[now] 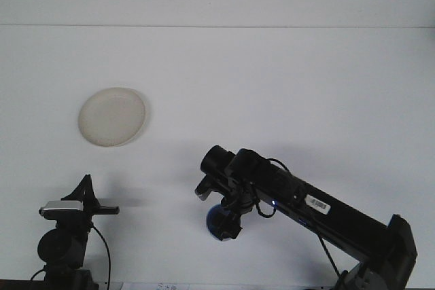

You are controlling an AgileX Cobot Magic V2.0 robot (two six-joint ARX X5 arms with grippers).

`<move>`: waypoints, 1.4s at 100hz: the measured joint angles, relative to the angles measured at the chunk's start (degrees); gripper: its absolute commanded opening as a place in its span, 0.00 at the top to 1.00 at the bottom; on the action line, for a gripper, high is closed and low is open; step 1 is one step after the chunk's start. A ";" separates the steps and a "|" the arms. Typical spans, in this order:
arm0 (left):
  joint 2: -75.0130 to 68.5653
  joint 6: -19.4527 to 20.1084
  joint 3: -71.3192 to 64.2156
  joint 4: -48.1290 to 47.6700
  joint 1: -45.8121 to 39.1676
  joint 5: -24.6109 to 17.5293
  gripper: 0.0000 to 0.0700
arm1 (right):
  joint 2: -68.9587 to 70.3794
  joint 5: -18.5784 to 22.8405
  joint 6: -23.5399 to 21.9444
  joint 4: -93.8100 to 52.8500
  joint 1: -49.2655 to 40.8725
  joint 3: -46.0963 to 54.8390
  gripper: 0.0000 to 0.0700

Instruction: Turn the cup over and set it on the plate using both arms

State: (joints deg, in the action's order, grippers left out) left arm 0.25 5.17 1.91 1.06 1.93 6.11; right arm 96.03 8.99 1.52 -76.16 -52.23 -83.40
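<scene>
The right gripper [230,225] hangs nose-down from its long black arm over the near middle of the white table [285,86], clamped on the blue cup [217,221], which sits between and just below its fingers. The cup's rounded body shows at the gripper's left side; whether it is clear of the table cannot be told from this front view, nor which end of the cup is the mouth.

From this gripper, the cream plate [112,116] lies well apart, up and to the left across bare table, on the far side of the left arm. The left gripper [105,209] rests low at the near left edge, level and pointing forward; its fingers read as a single dark bar, so their state cannot be made out.

In the coming move the cup stays where it is, and the right arm lets go and draws back.
</scene>
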 measured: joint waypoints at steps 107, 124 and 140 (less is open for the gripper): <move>0.00 -0.02 0.00 0.00 0.00 0.00 0.98 | -84.72 -31.52 -5.86 45.11 -2.10 45.40 0.36; 0.00 -4.68 0.00 0.04 0.00 0.00 0.98 | -85.77 -31.50 -5.86 43.60 -2.10 45.31 0.36; 0.00 -13.70 0.00 2.95 0.00 0.00 0.98 | -85.77 -31.52 -5.86 42.53 -2.10 45.31 0.36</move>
State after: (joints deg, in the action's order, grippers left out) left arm 0.25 -8.54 1.91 4.01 1.93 6.11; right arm 10.26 -22.52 -4.34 -33.63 -54.33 -38.09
